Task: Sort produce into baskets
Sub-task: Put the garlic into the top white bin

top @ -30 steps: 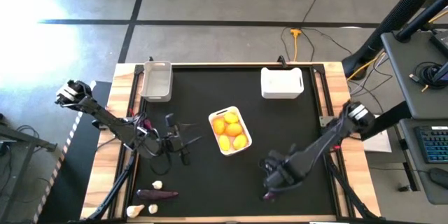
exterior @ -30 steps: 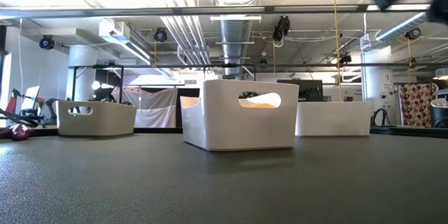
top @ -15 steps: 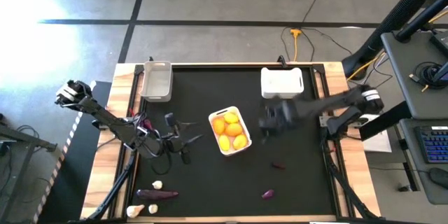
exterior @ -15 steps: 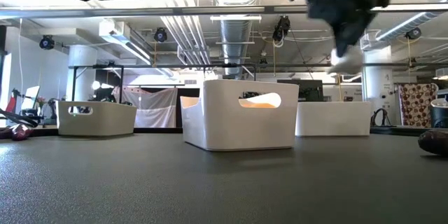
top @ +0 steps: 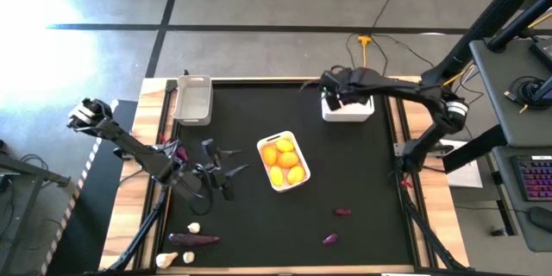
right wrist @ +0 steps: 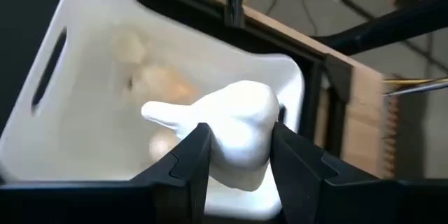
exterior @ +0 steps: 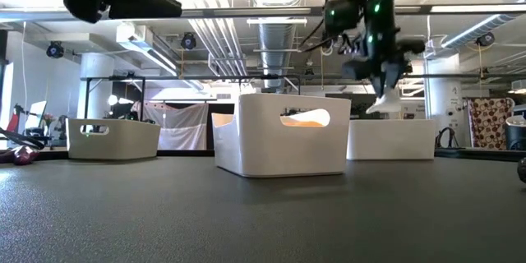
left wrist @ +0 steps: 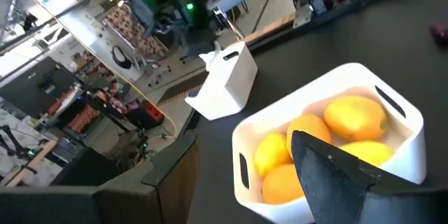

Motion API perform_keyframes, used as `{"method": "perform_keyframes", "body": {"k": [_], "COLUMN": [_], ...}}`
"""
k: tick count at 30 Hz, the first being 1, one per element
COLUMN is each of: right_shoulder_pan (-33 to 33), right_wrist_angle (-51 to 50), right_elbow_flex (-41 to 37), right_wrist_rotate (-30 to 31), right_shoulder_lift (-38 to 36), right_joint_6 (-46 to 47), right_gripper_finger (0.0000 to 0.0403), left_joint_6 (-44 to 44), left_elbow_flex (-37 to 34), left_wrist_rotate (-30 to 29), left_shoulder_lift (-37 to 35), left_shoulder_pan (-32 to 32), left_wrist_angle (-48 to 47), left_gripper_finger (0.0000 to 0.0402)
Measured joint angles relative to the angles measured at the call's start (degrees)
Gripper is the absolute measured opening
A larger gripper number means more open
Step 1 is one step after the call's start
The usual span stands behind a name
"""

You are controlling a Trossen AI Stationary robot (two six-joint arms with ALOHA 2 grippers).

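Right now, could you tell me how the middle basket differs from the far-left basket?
The middle basket is white and holds yellow and orange fruits; the far-left basket is greyish and looks empty. The middle one sits skewed, the far-left one square to the table edge. Both are small rectangular bins.

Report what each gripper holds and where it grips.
Right gripper pinches a white garlic bulb by its rounded body, above the white basket. Left gripper holds nothing.

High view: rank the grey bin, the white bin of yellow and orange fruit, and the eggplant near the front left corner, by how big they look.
Largest to smallest:
1. White bin of fruit and grey bin: too alike to rank.
2. Eggplant, clearly smallest.
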Motion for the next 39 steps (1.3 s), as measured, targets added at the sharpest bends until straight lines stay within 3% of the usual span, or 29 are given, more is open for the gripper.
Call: {"method": "perform_keyframes", "body": {"k": [5, 12, 18, 23, 30, 34, 39], "right_shoulder_pan": [-3.9, -6.0, -6.3, -5.6, -0.6, 3.2, 9.6], "right_wrist_angle": [9.4, 15.5, 16.7, 15.8, 17.3, 18.3, 22.0], "right_elbow_flex": [-2.8, -4.7, -4.4, -4.3, -4.1, -4.2, -6.4], "right_wrist_rotate": [-2.6, -2.7, -2.5, -1.2, 6.6, 4.4, -1.4], "right_shoulder_lift": [3.0, 10.2, 12.8, 10.5, 2.6, -0.6, -1.2], "right_joint_6": [-4.9, -9.9, -14.7, -20.6, -21.8, -21.3, -12.0], "right_gripper_finger": [0.0125, 0.0156, 0.0200, 0.0239, 0.0254, 0.0246, 0.0236], "left_joint_6": [-8.2, -17.4, -17.1, -15.5, -12.9, -13.8, -11.1], "left_elbow_flex": [0.0, 0.0, 0.0, 0.0, 1.0, 9.5, 23.6], "left_wrist_rotate": [1.0, 18.2, 18.7, 25.9, 39.3, 44.2, 45.1], "left_shoulder_lift": [-2.4, -8.0, -11.9, -12.7, -11.5, -11.3, -9.4], "left_shoulder_pan": [-0.1, 0.8, 5.2, 16.6, 41.3, 51.1, 56.9], "left_wrist_angle": [-9.2, -18.6, -20.5, -20.6, -18.5, -26.9, -42.7], "left_gripper_finger": [0.0210, 0.0210, 0.0210, 0.0210, 0.0210, 0.0210, 0.0210]}}
